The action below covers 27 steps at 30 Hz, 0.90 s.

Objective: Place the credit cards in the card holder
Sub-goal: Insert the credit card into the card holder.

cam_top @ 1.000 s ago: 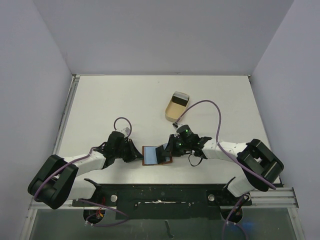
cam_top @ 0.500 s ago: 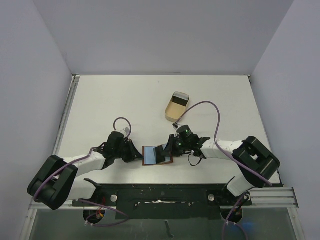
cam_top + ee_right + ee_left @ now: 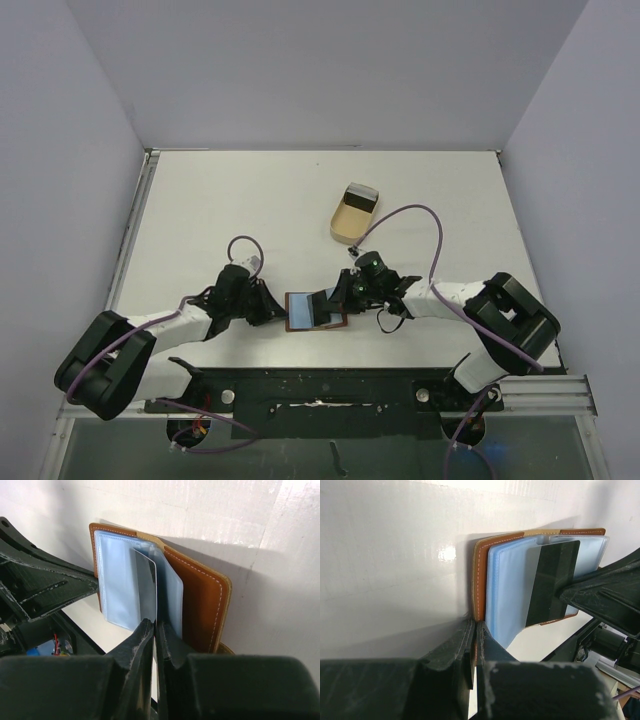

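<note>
On the white, smooth, faintly glossy table (image 3: pixel 250 200), enclosed by plain pale walls, we find most parts in the near half. Two white-and-black arms reach inward from the near edge, the left arm (image 3: pixel 160 325) and the right arm (image 3: pixel 450 298), each trailing a purple cable.

Farther back, well apart from the arms' tips, lies a tan oval tray (image 3: pixel 338 222) with low walls. A dark item sits at its far end; we cannot identify it.

Between the two arms' tips the card holder (image 3: pixel 479 575) lies open on the table near the front edge. It is a flat rectangular cover of reddish-brown leather-like material with pale stitching along rounded corners. Inside it we see a stack of soft, translucent, pale blue plastic sleeves (image 3: pixel 507 595), fanned slightly apart.

One credit card (image 3: pixel 552 580), thin, rigid and rectangular, dark on one face and grey on the other, stands tilted among the sleeves. One edge of it is veiled by a sleeve; the rest projects toward the right arm.

We see the left gripper (image 3: pixel 474 630) clamped tight on the left edge of the brown cover. The right gripper (image 3: pixel 154 625) is pinched closed on the edge of the credit card.
</note>
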Tool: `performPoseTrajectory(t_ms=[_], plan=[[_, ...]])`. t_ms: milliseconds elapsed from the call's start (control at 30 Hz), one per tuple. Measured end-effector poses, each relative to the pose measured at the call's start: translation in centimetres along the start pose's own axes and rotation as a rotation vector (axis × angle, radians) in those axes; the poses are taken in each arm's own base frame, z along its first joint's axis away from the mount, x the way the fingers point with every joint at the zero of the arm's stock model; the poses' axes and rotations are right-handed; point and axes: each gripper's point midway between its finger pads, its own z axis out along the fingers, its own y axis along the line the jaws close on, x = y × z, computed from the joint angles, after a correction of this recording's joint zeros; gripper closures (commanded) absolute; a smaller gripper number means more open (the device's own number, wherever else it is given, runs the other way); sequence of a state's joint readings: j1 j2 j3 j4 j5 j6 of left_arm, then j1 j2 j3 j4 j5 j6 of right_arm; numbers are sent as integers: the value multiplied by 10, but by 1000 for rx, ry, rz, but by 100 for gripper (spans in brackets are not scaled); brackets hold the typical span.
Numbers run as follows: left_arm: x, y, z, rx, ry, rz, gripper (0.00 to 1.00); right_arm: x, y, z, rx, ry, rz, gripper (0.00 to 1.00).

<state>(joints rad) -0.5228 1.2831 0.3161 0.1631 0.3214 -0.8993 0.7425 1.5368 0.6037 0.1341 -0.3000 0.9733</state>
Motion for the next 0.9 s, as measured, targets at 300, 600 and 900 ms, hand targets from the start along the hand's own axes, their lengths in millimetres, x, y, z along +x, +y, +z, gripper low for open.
performPoseTrajectory(t_ms=[300, 600, 900], plan=[[5, -5, 3, 9, 6, 0, 100, -1, 1, 5, -16, -3, 25, 94], [8, -6, 4, 16, 4, -8, 100, 3, -2, 6, 4, 8, 34, 79], [10, -7, 4, 20, 6, -17, 100, 5, -11, 3, 92, 19, 20, 89]])
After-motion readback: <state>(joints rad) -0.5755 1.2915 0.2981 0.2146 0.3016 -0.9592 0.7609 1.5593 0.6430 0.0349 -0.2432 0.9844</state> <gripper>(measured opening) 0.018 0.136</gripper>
